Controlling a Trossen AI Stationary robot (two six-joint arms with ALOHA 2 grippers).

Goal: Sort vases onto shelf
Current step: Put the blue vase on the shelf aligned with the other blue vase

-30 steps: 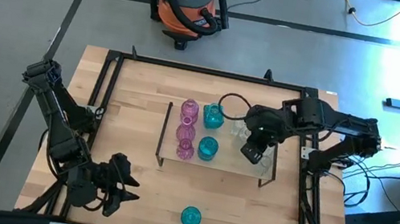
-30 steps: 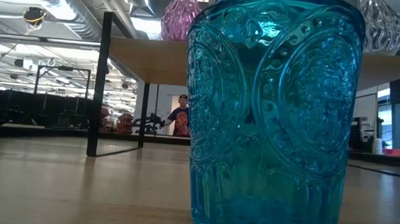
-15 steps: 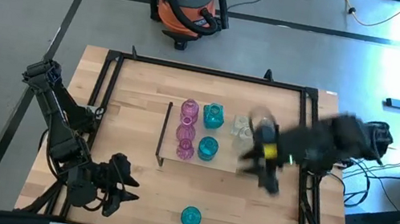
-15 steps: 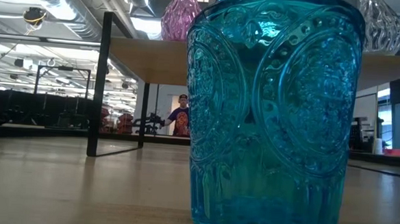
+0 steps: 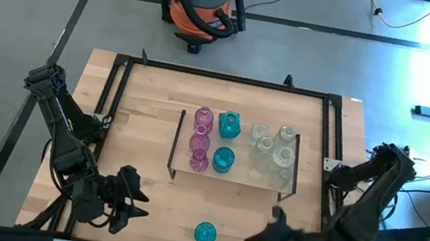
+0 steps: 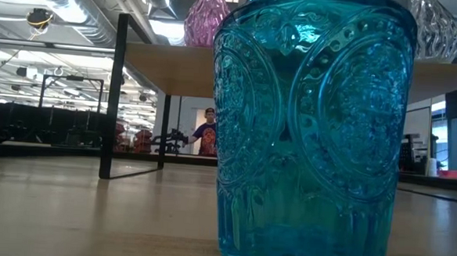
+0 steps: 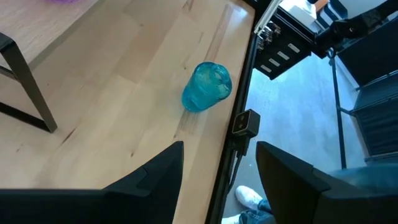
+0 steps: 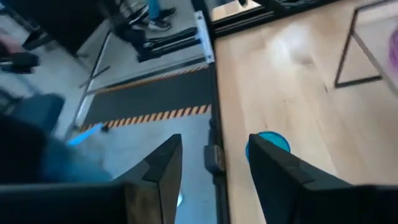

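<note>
A lone teal vase [image 5: 205, 234] stands upright on the tabletop near its near edge; it fills the low view [image 6: 315, 125]. The shelf [image 5: 233, 179] in mid-table carries pink vases [image 5: 200, 142], teal vases [image 5: 229, 125] and several clear vases [image 5: 283, 155]. My left gripper [image 5: 138, 206] hovers open to the left of the lone vase, which shows ahead of it [image 7: 206, 87]. My right gripper [image 5: 258, 238] hovers open to the vase's right; one of its fingers half hides the vase [image 8: 273, 142]. Neither gripper touches anything.
Black frame rails [image 5: 331, 171] run around the wooden tabletop. An orange-and-black vacuum [image 5: 204, 0] stands on the floor past the far edge. A person [image 6: 207, 133] stands far back in the room. Bare wood lies between the shelf and the near edge [image 5: 184, 203].
My right gripper has swung away from the clear vases on the shelf's right part toward the table's near edge, turning as it went, and now points left at the lone teal vase. The clear vases stand uncovered on the shelf. The lone vase has not moved.
</note>
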